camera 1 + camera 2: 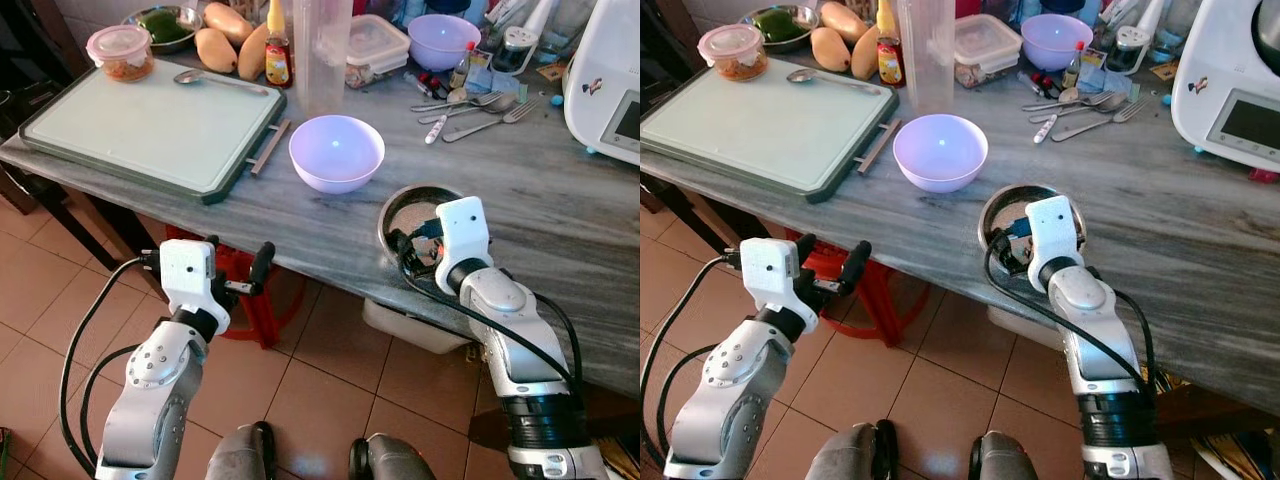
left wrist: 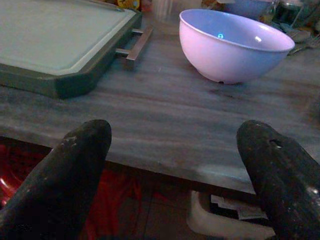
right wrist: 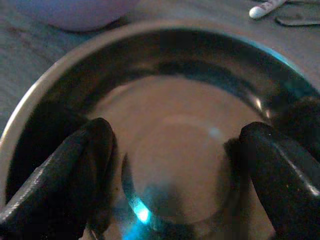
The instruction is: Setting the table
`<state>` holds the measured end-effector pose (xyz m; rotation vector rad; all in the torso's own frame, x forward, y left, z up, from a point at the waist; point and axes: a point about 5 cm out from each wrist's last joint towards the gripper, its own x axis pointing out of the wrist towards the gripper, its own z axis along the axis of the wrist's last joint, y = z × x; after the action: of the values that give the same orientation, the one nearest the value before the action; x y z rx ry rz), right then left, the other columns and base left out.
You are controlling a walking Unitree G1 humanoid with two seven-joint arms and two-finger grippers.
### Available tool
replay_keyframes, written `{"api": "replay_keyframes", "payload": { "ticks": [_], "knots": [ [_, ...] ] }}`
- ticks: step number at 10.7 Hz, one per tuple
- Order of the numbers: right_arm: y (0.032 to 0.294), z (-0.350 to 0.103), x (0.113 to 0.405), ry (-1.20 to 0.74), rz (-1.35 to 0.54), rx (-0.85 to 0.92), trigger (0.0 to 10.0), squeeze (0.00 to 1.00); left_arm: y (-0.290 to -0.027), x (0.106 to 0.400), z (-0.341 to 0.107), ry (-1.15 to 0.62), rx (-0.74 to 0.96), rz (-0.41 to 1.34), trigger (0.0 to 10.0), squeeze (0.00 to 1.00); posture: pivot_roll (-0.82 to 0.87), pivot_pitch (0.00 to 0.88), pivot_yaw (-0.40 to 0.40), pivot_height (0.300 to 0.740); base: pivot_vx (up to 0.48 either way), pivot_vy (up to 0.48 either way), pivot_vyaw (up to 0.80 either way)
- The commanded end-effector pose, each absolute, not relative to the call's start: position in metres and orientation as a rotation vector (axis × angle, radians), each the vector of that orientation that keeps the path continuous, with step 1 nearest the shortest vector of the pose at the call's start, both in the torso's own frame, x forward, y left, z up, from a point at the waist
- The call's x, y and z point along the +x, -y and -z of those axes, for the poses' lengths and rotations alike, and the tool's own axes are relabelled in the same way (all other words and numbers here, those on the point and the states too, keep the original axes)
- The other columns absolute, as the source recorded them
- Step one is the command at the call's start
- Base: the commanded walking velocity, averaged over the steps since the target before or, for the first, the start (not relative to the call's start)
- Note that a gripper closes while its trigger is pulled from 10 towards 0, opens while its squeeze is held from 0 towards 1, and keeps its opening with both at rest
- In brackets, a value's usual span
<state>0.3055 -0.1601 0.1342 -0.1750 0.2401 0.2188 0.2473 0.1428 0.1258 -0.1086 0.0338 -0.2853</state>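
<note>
Desk [image 1: 560, 190]: grey marble-look top, cluttered along far edge; red stool [image 1: 245, 290] on tiled floor under near edge.
Cutting board [image 1: 150, 120]: pale green w/ dark rim, far left of desk; metal handle bar on side facing lilac bowl. Spoon [image 1: 215, 78] lies on its far edge.
Food tub [image 1: 120, 52]: round, clear, pink lid, on board's far left corner.
Behind board: steel dish w/ green veg [image 1: 165, 25], mangoes [image 1: 225, 40], sauce bottle [image 1: 278, 50], tall clear jug [image 1: 322, 50], lidded clear box [image 1: 378, 45].
Lilac bowl [image 1: 336, 152]: empty, upright, mid desk, just beside board handle; between the two arms' lines of reach.
2nd lilac bowl [image 1: 443, 38]: far side, near small jars.
Cutlery [image 1: 480, 110]: forks & spoons loose, right of centre, well apart from steel bowl.
White appliance [image 1: 608, 85]: far right.
Steel bowl [image 1: 405, 212]: empty, shiny, near desk's front edge, right of lilac bowl, apart from it.
Right pincer [image 3: 180, 165]: down inside steel bowl, fingers wide apart, both tips at or v. close to inner wall on opposite sides; nothing clamped. Contact w/ metal can't be confirmed.
Left pincer [image 2: 180, 175]: slightly above & in front of desk edge, aimed at lilac bowl, well short of it; fingers [image 2: 65, 175] spread wide, holding nothing.
Obstructions: desk front edge lies between left pincer and lilac bowl; board handle close on bowl's left.
</note>
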Motion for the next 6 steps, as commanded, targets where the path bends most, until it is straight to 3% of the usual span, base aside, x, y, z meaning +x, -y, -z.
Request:
{"api": "replay_keyframes", "payload": {
  "ticks": [1, 6],
  "knots": [
    [0.154, -0.128, 0.307, -0.274, -0.249, -0.153, 10.0, 0.0, -0.141, 0.245, -0.127, -0.036, -0.101, 0.305, 10.0, 0.0, -0.03, 0.177, 0.003, 0.74, 0.0, 0.0, 0.0],
    [0.137, -0.129, 0.315, -0.277, -0.326, -0.1, 10.0, 0.0, -0.141, 0.246, -0.128, -0.041, -0.087, 0.306, 10.0, 0.0, -0.02, 0.174, 0.006, 0.74, 0.0, 0.0, 0.0]
  ]
}}
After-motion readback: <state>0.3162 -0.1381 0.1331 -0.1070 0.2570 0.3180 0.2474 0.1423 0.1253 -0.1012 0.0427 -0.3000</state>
